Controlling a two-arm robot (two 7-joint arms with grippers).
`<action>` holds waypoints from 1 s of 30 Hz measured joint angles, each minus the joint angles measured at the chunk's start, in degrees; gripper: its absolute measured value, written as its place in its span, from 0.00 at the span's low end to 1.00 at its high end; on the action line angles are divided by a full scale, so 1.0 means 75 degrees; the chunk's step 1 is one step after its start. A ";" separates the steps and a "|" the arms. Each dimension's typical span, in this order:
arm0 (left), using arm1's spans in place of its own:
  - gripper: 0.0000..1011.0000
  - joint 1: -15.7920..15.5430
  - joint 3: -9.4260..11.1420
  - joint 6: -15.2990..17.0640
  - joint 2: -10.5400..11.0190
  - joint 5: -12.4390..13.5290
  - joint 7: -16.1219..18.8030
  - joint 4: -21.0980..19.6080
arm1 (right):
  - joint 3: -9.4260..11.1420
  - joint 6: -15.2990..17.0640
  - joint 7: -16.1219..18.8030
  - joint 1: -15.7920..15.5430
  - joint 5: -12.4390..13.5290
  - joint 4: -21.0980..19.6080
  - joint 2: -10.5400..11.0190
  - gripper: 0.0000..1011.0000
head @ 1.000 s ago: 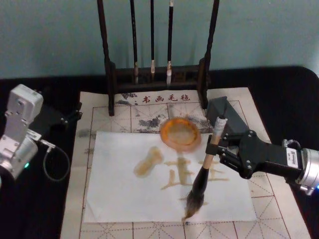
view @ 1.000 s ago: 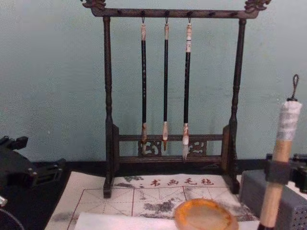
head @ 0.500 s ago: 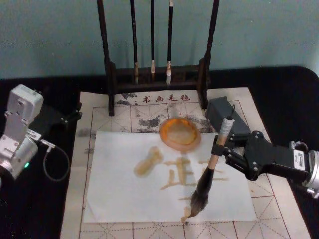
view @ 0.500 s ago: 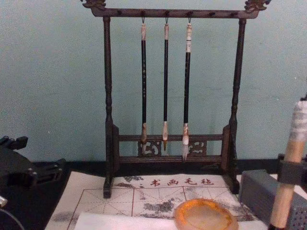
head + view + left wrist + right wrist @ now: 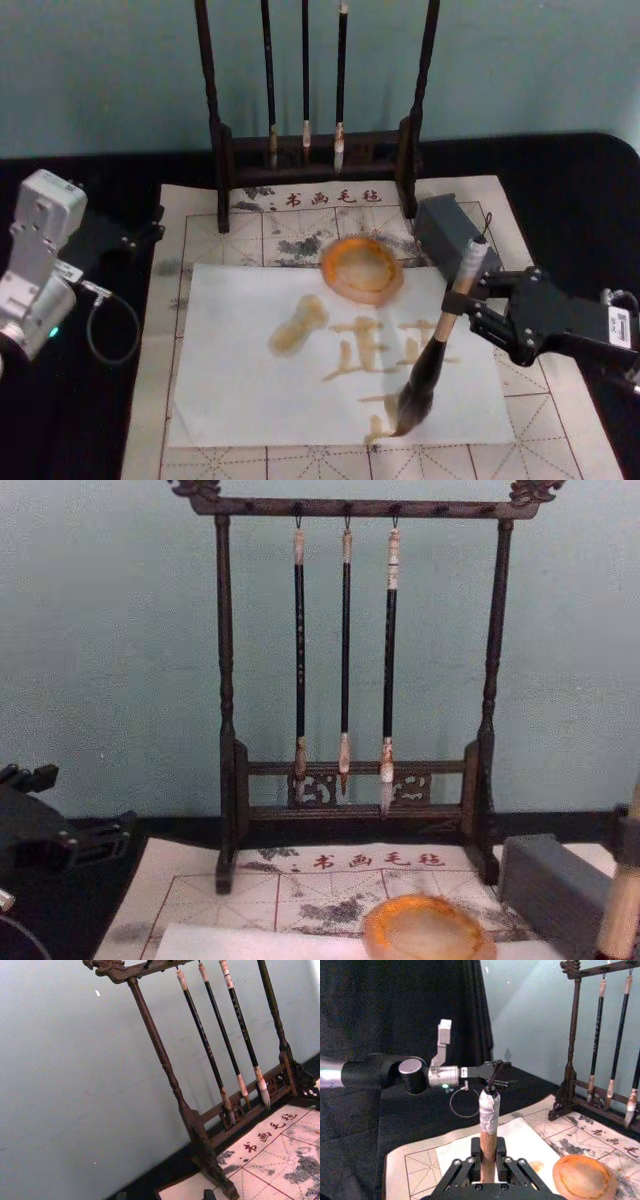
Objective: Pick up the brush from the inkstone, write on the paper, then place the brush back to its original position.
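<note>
My right gripper (image 5: 468,312) is shut on the brush's light wooden handle (image 5: 455,300), low over the right part of the white paper (image 5: 240,390). The brush leans, its dark bristle head (image 5: 415,393) pointing down-left, with the tip touching the paper near its front edge. In the right wrist view the white-wrapped handle end (image 5: 488,1110) rises between the fingers (image 5: 465,1167). The handle (image 5: 624,920) also shows at the chest view's right edge. The round orange inkstone (image 5: 362,268) sits at the paper's far edge, holding no brush. My left gripper (image 5: 148,230) rests open at the far left.
A dark wooden rack (image 5: 312,150) with three thin hanging brushes stands at the back of the gridded felt mat (image 5: 200,225). A grey perforated box (image 5: 448,228) sits right of the inkstone, close behind the held brush. Amber wet strokes (image 5: 355,355) mark the paper's middle.
The right gripper has carried the brush to the right across the paper, leaving another amber stroke. In the chest view the handle slid to the right edge. The left arm stayed still.
</note>
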 joint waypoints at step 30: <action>0.99 0.0000 0.0000 0.0000 0.0000 0.0000 0.0000 0.0000 | 0.0417 -0.0011 -0.0175 -0.0359 -0.0095 -0.0100 0.0051 0.20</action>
